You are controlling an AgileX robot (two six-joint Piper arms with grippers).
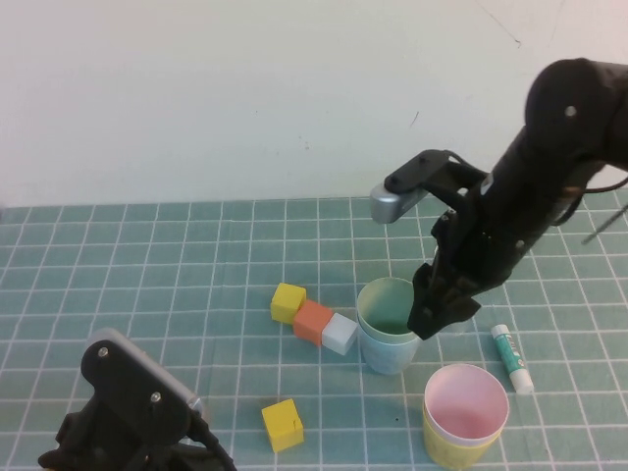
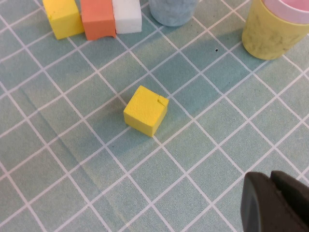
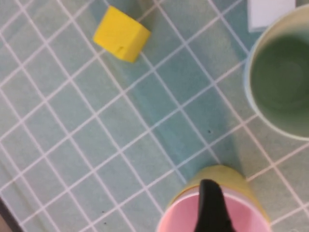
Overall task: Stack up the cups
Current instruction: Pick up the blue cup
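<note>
While green cup sits nested in blue cup | pink cup in yellow cup | right gripper at green rim, fingers parted, empty | left gripper raised above worktop, fingers closed, empty

Plain off-white wall behind; counter covered in teal mat with white grid lines, evenly lit

High view overlooks table; both wrist views close, downward, share yellow cube
</note>
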